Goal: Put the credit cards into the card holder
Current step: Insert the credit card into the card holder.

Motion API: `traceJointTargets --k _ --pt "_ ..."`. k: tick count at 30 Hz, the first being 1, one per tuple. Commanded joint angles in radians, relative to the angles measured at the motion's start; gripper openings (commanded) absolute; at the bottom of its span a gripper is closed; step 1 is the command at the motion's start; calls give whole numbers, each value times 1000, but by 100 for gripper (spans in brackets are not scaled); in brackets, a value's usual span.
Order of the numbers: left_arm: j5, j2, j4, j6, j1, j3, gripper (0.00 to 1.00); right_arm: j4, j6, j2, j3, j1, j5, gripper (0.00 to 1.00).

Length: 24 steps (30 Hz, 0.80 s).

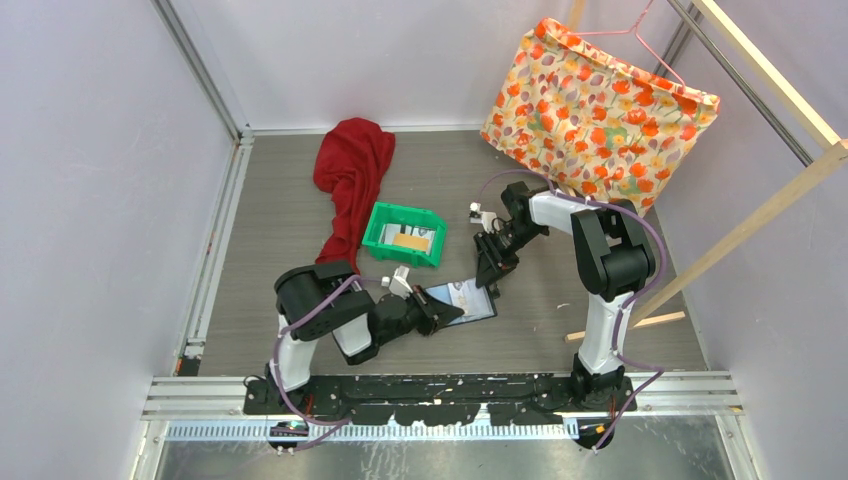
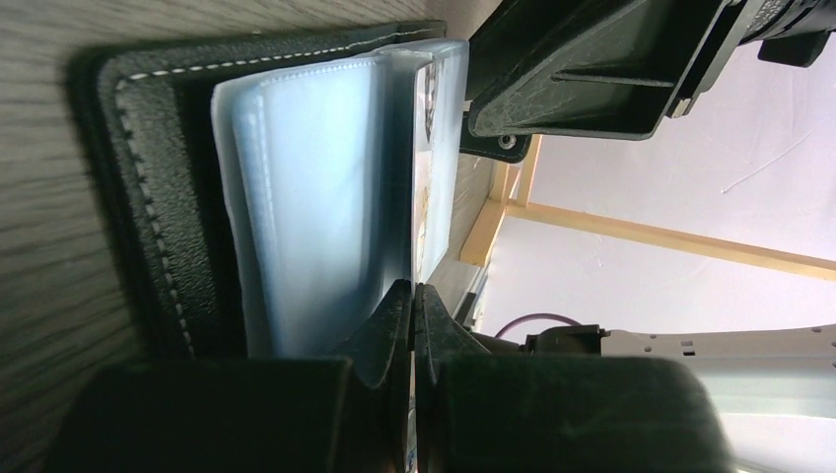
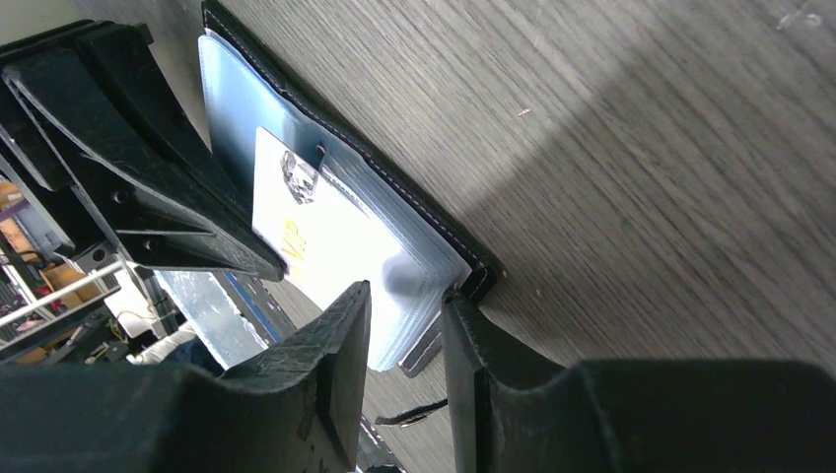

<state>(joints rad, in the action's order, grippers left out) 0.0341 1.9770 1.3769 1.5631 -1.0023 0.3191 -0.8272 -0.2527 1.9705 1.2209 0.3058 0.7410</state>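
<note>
Right wrist view: the right tool [image 3: 404, 293] has its jaws partly apart and grips nothing that I can make out. The lower corner of the card holder [image 3: 414, 236] lies in the gap between its fingers. Just ahead of those fingers a white card [image 3: 315, 232] with yellow lettering sits in one of the clear pockets [image 2: 315, 197]. How deep it is seated I cannot tell.

Across the holder, facing the right tool, the left tool [image 2: 412, 291] is closed tight on the edge of the white card. The holder lies open on the worktop [image 3: 641, 197].

The likeliest trouble is that white card slipping out of the left tool's pinch, or the holder skidding along the worktop under a push. If the right tool presses the card off-line, the card could bow or ride out instead of in. The two tools are also very near each other, so a careless advance may knock them together.

Beyond the left tool, well apart from the right tool, the green bin [image 1: 375, 235] holds an orange card [image 1: 410, 241] and what looks like one or more pale cards. The broad pocket nearest the left tool looks empty.
</note>
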Motion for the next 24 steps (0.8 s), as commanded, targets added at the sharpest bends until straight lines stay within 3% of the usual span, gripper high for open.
traceJointTargets --k 1,11,17,24 --pt "5 13 -6 -14 -12 31 0 -8 -9 1 30 11 10 37" --pt "-2 -58 -181 -22 -25 69 16 -10 -8 -2 34 10 7 38" --pt "13 -169 -330 -48 -25 60 35 3 -5 -34 32 8 -19 47" --pt "25 -345 -677 -122 -24 99 46 8 -8 -63 30 -4 -42 50"
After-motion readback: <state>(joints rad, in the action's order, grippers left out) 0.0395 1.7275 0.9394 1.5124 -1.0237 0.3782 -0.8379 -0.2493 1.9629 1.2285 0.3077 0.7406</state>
